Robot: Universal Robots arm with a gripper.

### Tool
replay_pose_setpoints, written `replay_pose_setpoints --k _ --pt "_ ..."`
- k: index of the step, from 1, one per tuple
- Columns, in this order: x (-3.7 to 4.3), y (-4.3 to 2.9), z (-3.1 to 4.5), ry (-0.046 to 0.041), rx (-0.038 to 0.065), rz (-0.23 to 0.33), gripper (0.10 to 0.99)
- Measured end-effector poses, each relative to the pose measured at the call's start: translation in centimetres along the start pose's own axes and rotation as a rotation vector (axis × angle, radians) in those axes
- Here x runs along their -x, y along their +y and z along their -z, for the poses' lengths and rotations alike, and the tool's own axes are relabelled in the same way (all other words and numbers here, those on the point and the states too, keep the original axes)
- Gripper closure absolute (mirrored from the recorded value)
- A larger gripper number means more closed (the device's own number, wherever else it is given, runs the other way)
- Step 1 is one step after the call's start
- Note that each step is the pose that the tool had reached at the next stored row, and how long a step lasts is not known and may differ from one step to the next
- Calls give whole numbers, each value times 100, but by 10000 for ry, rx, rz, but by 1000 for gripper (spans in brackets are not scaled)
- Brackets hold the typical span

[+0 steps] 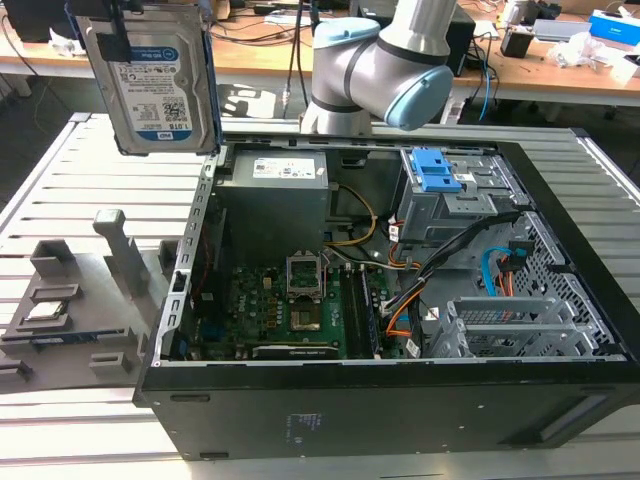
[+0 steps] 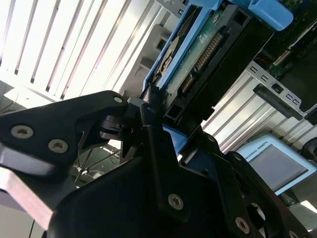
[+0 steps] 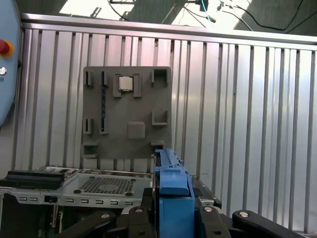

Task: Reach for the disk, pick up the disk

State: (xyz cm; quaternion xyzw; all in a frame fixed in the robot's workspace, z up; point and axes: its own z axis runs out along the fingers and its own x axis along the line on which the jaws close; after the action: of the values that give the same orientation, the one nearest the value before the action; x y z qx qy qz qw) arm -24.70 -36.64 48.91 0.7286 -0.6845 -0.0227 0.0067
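Note:
The disk (image 1: pixel 160 85), a silver-grey hard drive with a white-and-blue label, hangs upright in the air above the far corner of the computer case, on the exterior view's left. My gripper (image 1: pixel 108 32) is shut on its upper edge. In the second wrist view the black fingers (image 2: pixel 148 119) clamp the disk (image 2: pixel 198 54) by its blue-railed edge, with the circuit board side showing. In the first wrist view the disk's blue rail (image 3: pixel 173 193) stands edge-on between the gripper's (image 3: pixel 173 220) dark jaws.
The open black computer case (image 1: pixel 400 400) lies on the slatted metal table (image 1: pixel 60 170), with the motherboard and cables exposed and a drive cage with blue latches (image 1: pixel 437 170). A grey fixture plate (image 3: pixel 128 111) holding a small square chip (image 3: pixel 125 83) sits beside the case. The arm's elbow (image 1: pixel 390 70) stands behind the case.

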Motion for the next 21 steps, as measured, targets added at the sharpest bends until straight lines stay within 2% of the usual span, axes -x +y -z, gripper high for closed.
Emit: replay_pose_setpoints --k 2,7,10,17,21 --pt "-4 -70 3 0 1 -1 722" --pt "-19 -313 13 0 0 0 722" --pt "-26 -417 18 0 0 -1 722" --pt "-37 -607 25 -1 -1 -1 722" --pt "-46 -746 31 -1 0 0 722"
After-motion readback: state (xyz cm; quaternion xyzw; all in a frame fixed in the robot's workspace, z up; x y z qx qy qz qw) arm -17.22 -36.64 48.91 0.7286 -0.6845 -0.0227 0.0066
